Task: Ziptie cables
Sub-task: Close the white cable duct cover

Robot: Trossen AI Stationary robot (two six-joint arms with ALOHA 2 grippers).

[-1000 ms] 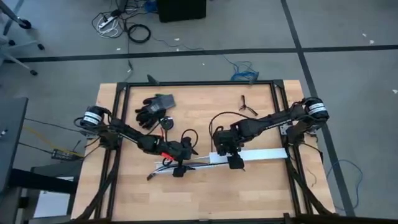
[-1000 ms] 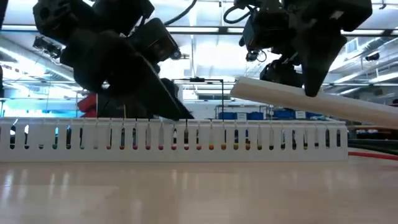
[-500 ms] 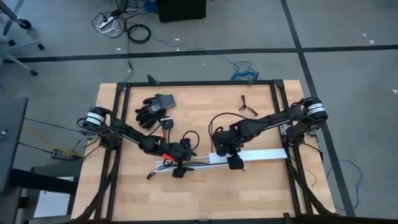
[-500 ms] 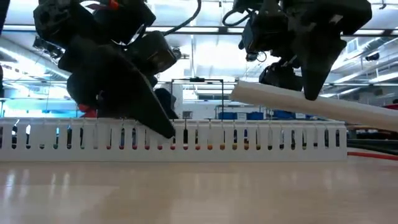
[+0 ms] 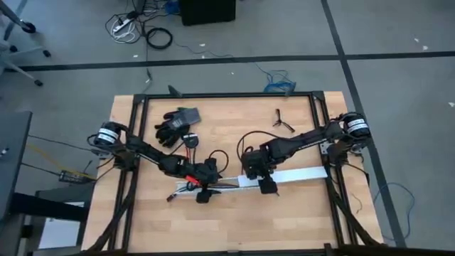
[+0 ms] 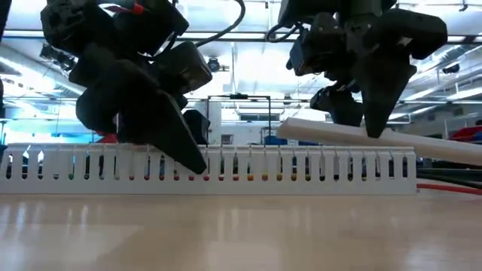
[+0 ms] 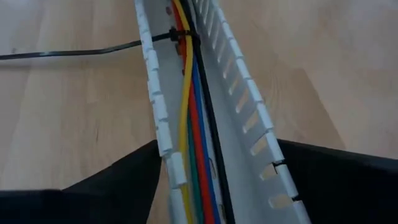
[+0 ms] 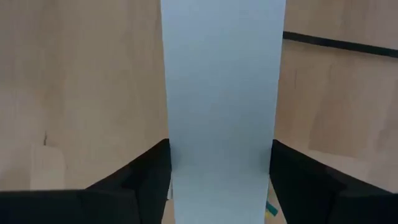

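We kept our left claw (image 7: 214, 186) spread astride the slotted channel (image 7: 242, 106), one finger to each wall, probably to steady it. The cables (image 7: 193, 124) lay bundled in that channel, running ahead from between our fingers. Farther ahead along the channel the ziptie (image 7: 74, 52) looped round them, its loose tail lying out sideways on the worktop (image 5: 234, 220). Our right claw (image 8: 221, 186) pinched the flat white cover strip (image 8: 221, 81) by its edges, holding it tilted above the channel's far end, seemingly to keep the cables exposed
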